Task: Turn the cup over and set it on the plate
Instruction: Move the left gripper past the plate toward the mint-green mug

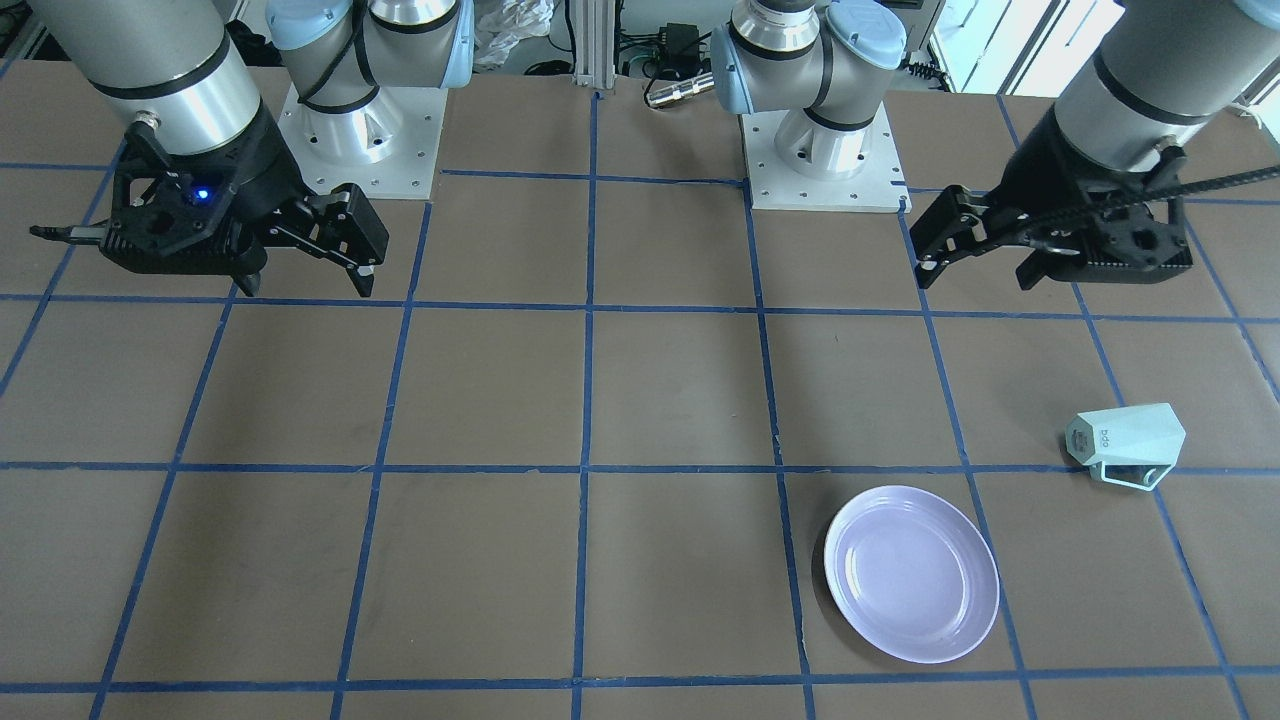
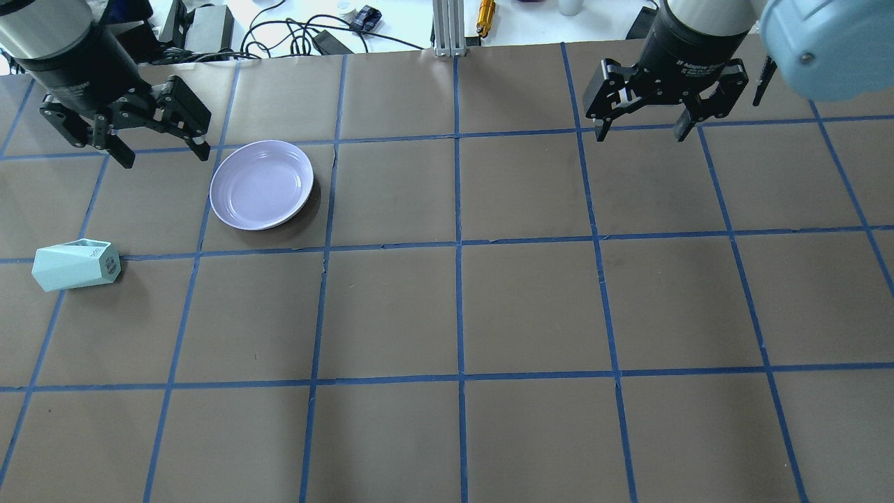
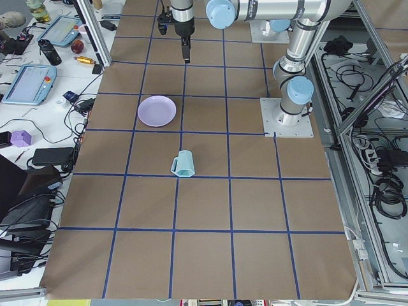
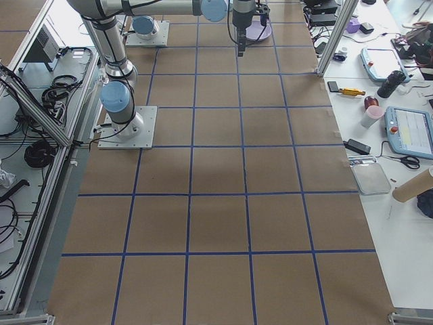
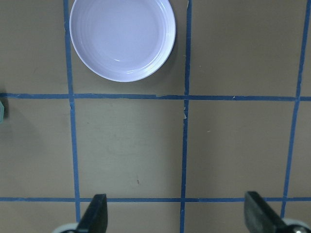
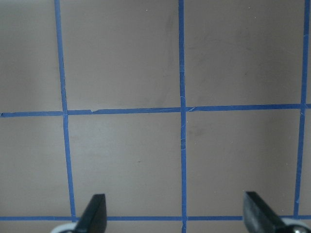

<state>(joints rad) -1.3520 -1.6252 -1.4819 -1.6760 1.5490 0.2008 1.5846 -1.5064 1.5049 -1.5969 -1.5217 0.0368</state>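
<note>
The small pale mint-green faceted mug (image 2: 75,265) lies on its side, off to the left of the round glossy lavender plate (image 2: 262,184), not touching it. My left pincer (image 2: 166,155) hangs near the plate, spread wide, holding nothing; my right pincer (image 2: 642,133), well apart from the plate, likewise.

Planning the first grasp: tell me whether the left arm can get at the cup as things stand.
Probably yes. The cup lies on its side in the open; the left gripper hangs open nearby with nothing between them, and the plate sits off to one side.
</note>
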